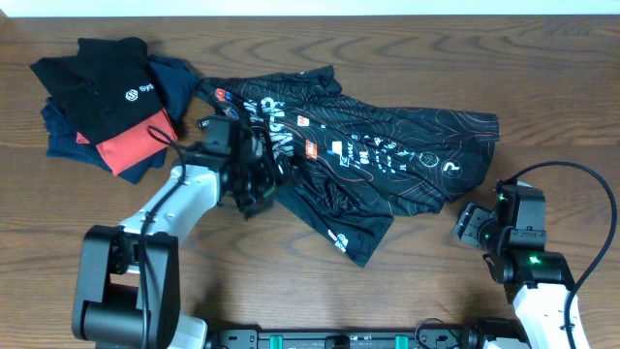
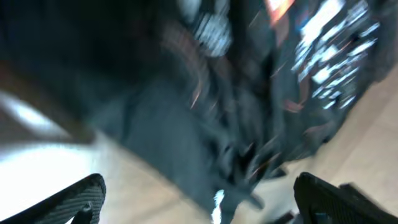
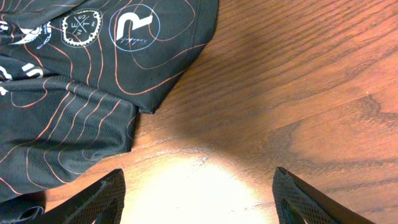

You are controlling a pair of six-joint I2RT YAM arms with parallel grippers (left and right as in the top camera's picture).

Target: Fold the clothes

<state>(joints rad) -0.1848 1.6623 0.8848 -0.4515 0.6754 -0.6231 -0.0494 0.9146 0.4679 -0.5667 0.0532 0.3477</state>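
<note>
Right gripper [image 3: 199, 186]: fingers spread wide, nothing between them, poised over bare worktop [image 1: 562, 87] just beside the jersey's right-hand hem, toward the near right corner.

Left gripper [image 2: 199, 193]: fingers likewise wide apart, holding nothing visible; hovering over rumpled cloth at the jersey's left part. Wrist view blurred, so contact with the fabric cannot be told.

Black jersey [image 1: 387, 145]: unfolded, lying crumpled across the middle of the worktop, nearer the far edge, one flap reaching toward the near edge. Judged thin, light, limp and slippery; likely to slide on the wood and bunch when pinched. Best taken at hem corners or sleeve ends, one per gripper.

Containers: none seen.

Separate pile, far left corner: black top [image 1: 107, 82], coral-red garment [image 1: 131, 145], navy garment [image 1: 174, 73].
</note>
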